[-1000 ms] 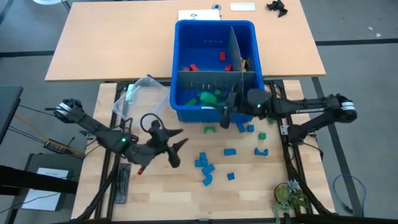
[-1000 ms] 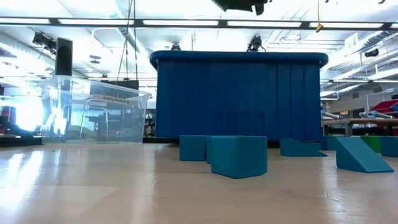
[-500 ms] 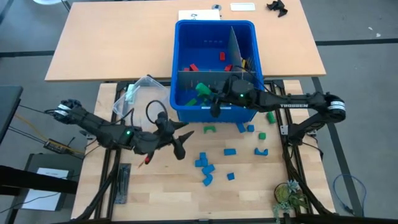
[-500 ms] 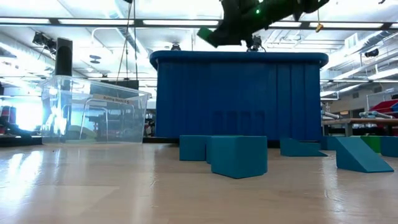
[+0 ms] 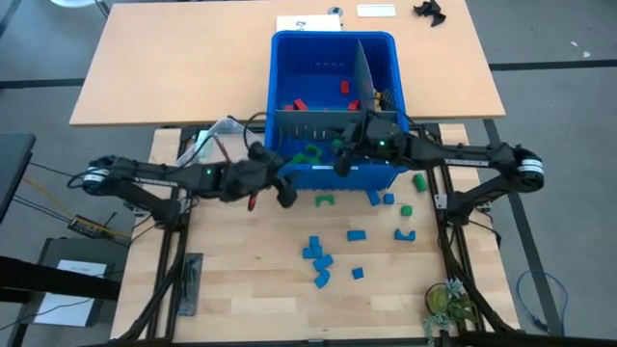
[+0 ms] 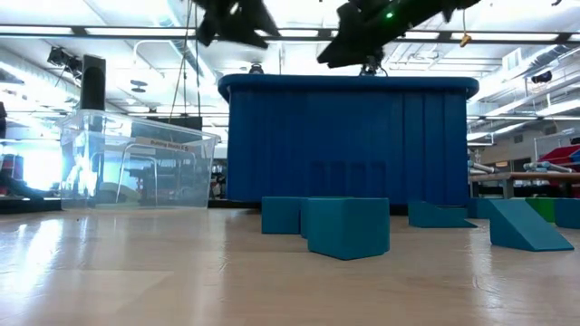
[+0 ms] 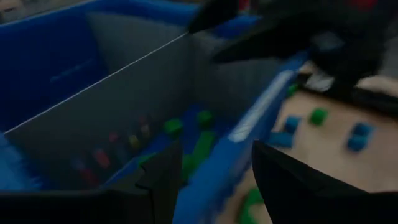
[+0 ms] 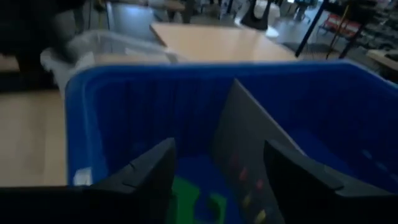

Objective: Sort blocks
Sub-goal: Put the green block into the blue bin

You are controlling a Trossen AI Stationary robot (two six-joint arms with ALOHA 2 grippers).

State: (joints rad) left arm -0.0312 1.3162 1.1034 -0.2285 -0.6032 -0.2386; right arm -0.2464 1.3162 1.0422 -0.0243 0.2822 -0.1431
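Several blue blocks (image 5: 318, 255) and a few green ones (image 5: 325, 200) lie loose on the wooden table in front of the blue bin (image 5: 333, 40). The bin's near compartment holds green blocks (image 5: 308, 152) and its far left one holds red blocks (image 5: 301, 104), its far right one yellow ones. My right gripper (image 5: 342, 159) hangs open over the near compartment, with green blocks below its fingers (image 8: 186, 196). My left gripper (image 5: 280, 188) is open and holds nothing. It hovers at the bin's near wall, by its left corner (image 7: 249, 124). In the low view both grippers (image 6: 237, 18) (image 6: 349, 41) are above the bin's rim.
A grey divider (image 5: 362, 77) splits the bin. A clear tub (image 5: 217, 140) stands to the left of the bin, beside my left arm. The two arms come close together at the bin's near wall. In the low view, blue blocks (image 6: 344, 226) and a wedge (image 6: 526, 226) stand in front of the bin.
My left gripper has swung from the table's near left toward the far edge and right, up to the bin's near wall. My right gripper has moved toward the far edge over the bin and let go of a green block, which no longer shows in its fingers.
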